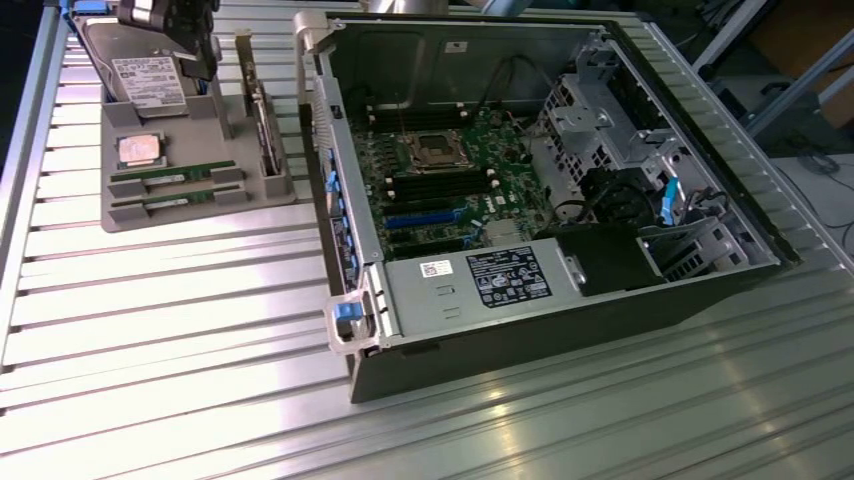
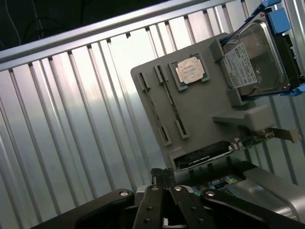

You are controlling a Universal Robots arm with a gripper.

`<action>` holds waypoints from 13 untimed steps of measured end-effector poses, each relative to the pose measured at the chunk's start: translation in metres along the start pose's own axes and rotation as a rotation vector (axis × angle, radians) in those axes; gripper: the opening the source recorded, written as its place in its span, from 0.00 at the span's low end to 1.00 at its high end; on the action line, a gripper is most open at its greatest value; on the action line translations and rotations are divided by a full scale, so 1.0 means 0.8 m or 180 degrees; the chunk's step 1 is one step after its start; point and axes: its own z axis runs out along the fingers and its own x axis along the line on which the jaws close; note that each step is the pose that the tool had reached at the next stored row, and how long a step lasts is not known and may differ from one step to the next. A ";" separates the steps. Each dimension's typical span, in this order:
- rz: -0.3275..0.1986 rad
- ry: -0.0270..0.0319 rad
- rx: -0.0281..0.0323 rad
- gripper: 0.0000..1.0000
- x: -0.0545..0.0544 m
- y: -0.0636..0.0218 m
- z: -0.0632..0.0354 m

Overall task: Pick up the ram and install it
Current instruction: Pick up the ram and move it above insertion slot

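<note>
Task barely started: the gripper point(image 2: 164, 181) has its fingers pressed together on nothing, no stick between them. In the wrist view it hangs off the edge of the grey tray point(image 1: 127, 215), on the side where the expansion card point(image 1: 267, 130) stands, apart from the tray's parts. The ram stick point(image 1: 178, 173) lies in its holder on the tray, and the second ram stick point(image 1: 178, 200) sits just beside it, parallel. Both are seated flat between their end clips, untouched as far as I can see, and I cannot tell which of the two is meant. The processor chip point(image 1: 138, 148) is just beyond them in its own recess, and the hard drive point(image 1: 144, 75) leans at the far end of the tray. The open computer case point(image 1: 534, 330) lies on the ribbed metal table point(image 1: 160, 330) to the exterior view's right of the tray. Its motherboard point(image 1: 461, 160) is exposed, and the long dark memory slots point(image 1: 447, 188) look empty — no green stick in them. So nothing is done yet: pick-up not made, install not made. The whole job is left — grasp, carry over to the case, seat in a slot. The closed fingers would have to spread before any grasp, I judge.
</note>
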 end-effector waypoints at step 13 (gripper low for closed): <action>-0.0396 0.0017 -0.0010 0.10 0.000 0.000 0.000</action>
